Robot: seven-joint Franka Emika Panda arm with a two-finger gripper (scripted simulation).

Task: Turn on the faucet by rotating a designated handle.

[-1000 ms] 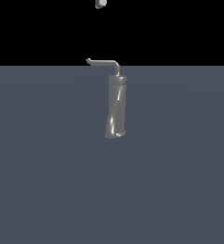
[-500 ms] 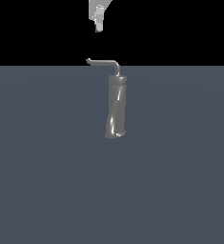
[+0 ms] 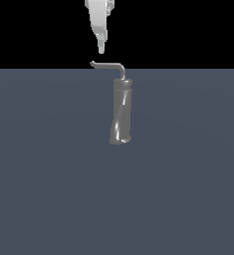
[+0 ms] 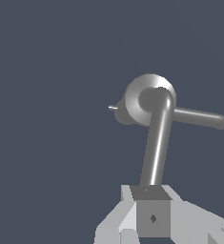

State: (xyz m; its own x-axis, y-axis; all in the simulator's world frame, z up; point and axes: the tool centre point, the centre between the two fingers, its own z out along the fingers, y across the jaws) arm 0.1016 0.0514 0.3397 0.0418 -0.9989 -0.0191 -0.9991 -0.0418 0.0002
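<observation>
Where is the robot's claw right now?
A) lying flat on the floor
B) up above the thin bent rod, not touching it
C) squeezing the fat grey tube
B: in the exterior view the claw hangs just above the handle, with a gap between them, and the faucet stands untouched below.

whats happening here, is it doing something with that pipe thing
A robot arm's white gripper is poised above a faucet, a leaning dark-grey cylinder standing on a grey surface. It sits just over the free end of the thin L-shaped handle on top, with a small gap in the exterior view, so nothing is gripped yet. Whether the jaws are open or shut can't be told.
</observation>
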